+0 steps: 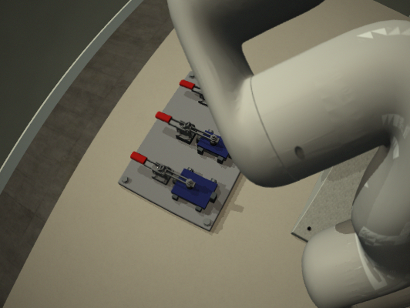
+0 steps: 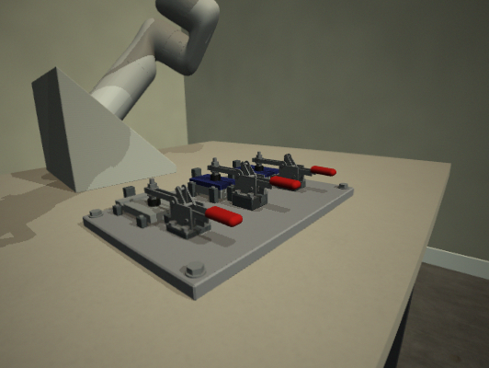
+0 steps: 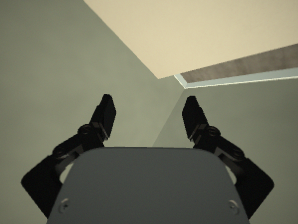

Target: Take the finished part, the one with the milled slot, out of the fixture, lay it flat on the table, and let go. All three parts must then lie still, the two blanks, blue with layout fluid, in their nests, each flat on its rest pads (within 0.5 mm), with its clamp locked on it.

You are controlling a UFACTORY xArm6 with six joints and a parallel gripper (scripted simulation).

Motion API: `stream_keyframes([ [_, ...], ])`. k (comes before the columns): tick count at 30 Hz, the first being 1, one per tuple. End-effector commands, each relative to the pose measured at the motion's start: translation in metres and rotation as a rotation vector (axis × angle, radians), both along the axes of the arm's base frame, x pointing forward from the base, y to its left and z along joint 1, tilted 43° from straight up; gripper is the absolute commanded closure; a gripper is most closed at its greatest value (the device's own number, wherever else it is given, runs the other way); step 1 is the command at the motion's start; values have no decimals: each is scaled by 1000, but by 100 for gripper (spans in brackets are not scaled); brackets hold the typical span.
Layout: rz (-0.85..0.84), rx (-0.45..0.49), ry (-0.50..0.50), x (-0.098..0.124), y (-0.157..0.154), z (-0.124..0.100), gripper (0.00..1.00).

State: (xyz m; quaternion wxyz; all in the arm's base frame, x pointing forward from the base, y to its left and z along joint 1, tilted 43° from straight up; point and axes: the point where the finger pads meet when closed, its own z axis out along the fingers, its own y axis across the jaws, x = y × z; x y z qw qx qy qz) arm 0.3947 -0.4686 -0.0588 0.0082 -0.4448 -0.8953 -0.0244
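Observation:
The grey fixture plate (image 1: 200, 215) (image 2: 257, 239) lies on the table with three toggle clamps in a row. The grey finished part (image 2: 130, 208) sits in the nearest nest in the exterior view, under a clamp whose red handle (image 2: 223, 216) (image 1: 186, 84) lies low. In the top view the arm hides this part. Two blue blanks (image 1: 194, 189) (image 1: 213, 144) (image 2: 209, 180) (image 2: 267, 171) sit in the other nests with their clamp arms down on them. My gripper (image 3: 149, 104) is open and empty, high up, facing the wall and a table corner. It shows only in the wrist view.
The arm (image 1: 308, 115) (image 2: 184, 37) reaches over the finished part's end of the fixture. A grey wedge-shaped base block (image 2: 92, 152) (image 1: 335, 192) stands beside the plate. The table edge (image 2: 427, 239) drops off to a dark floor.

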Motion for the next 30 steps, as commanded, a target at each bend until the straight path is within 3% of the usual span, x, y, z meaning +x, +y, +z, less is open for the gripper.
stream_keyframes([
  [1, -80, 35, -16, 11, 29, 31, 0],
  [13, -282, 176, -35, 36, 125, 108, 0],
  [15, -282, 176, -35, 36, 125, 108, 0],
  [16, -326, 213, -36, 39, 150, 125, 0],
  [30, -507, 397, -11, 39, 269, 198, 0],
])
